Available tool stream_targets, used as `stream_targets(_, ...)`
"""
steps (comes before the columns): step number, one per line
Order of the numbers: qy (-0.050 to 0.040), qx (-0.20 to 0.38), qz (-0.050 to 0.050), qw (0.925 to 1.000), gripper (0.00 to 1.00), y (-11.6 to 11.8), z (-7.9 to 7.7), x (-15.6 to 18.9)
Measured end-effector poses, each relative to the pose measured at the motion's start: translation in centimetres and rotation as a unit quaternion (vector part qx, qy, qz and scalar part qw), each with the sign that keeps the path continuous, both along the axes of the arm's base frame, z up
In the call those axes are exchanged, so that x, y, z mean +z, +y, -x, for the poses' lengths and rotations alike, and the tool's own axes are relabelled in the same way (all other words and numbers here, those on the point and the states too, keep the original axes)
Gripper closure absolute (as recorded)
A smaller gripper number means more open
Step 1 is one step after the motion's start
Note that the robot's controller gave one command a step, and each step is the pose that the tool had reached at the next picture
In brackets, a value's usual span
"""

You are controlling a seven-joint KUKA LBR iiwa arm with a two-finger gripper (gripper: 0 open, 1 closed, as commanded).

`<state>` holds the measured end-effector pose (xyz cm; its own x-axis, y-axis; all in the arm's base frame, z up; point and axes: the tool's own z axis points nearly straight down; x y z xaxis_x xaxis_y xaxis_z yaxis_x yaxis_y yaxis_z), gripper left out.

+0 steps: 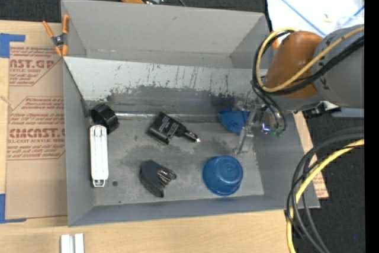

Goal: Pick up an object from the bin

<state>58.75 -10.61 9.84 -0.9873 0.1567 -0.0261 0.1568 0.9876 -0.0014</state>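
camera view | gripper (246, 140) low by right wall of bin (160, 38), just beside small blue lump (232, 120) (pincer's opening: cannot tell) | blue bowl (222, 175) near front-right corner | nothing visibly held — pick not yet done, grasp and lift remain

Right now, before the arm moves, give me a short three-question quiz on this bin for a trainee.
1. True or false: the white bar lies by the bin's left wall, as the camera sees it.
2. Which thing sits toward the near right corner? A) blue bowl B) black plug C) black knob
3. Fill in: the end effector hangs at the bin's ___ side.
Key: 1 true; 2 A; 3 right.
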Motion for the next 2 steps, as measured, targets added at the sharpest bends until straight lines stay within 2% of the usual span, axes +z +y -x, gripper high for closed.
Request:
stream_targets(1,-0.0210,-0.077,0.000,0.9968,1.00,3.20,-0.59,-1.66)
stream_targets(2,-0.0211,-0.077,0.000,0.9968,1.00,3.21,-0.59,-1.63)
